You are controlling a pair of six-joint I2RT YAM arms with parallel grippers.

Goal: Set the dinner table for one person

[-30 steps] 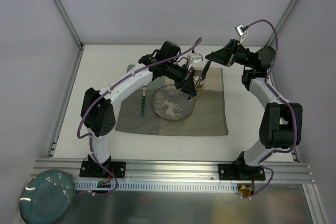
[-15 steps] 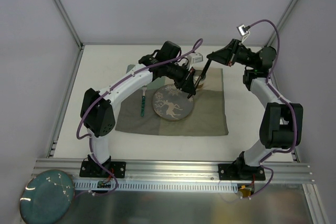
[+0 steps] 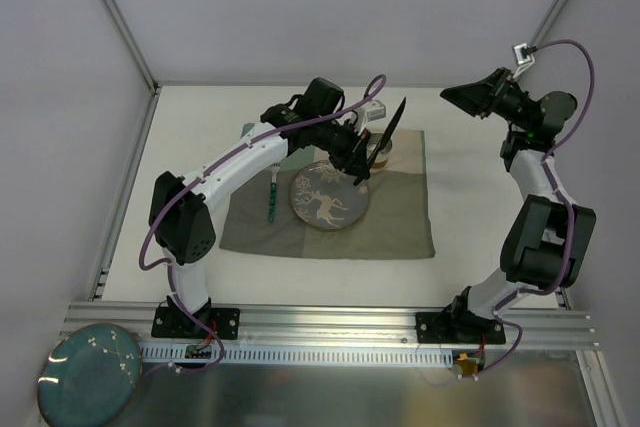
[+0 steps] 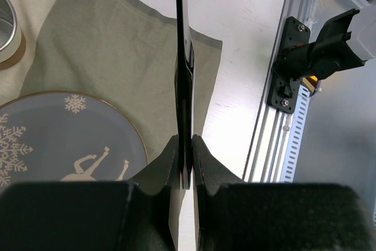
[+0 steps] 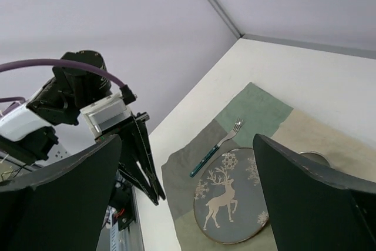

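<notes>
A thin dark utensil point(image 3: 388, 127), which looks like a knife, sticks up above the far side of the cloth mat point(image 3: 400, 217). My left gripper point(image 3: 364, 167) is shut on its lower end; in the left wrist view the jaws point(image 4: 185, 142) pinch the utensil point(image 4: 184, 74) edge-on. My right gripper point(image 3: 458, 97) hangs open and empty, well to the right of the utensil. In the right wrist view its fingers point(image 5: 59, 192) stand wide apart. A grey plate with a reindeer point(image 3: 328, 199) lies on the mat, and a fork point(image 3: 272, 192) lies to its left. The white dinner table point(image 3: 480, 197) carries it all.
A small round metal-rimmed cup point(image 4: 4, 27) sits on the mat behind the plate, partly hidden by the left gripper and the utensil in the top view. A teal plate point(image 3: 88, 375) lies off the table at the near left. Aluminium frame bars point(image 3: 330, 322) edge the near side.
My right gripper opened, let go of the dark utensil and pulled back to the right. The left gripper kept its hold on the utensil, which now leans up to the right.
</notes>
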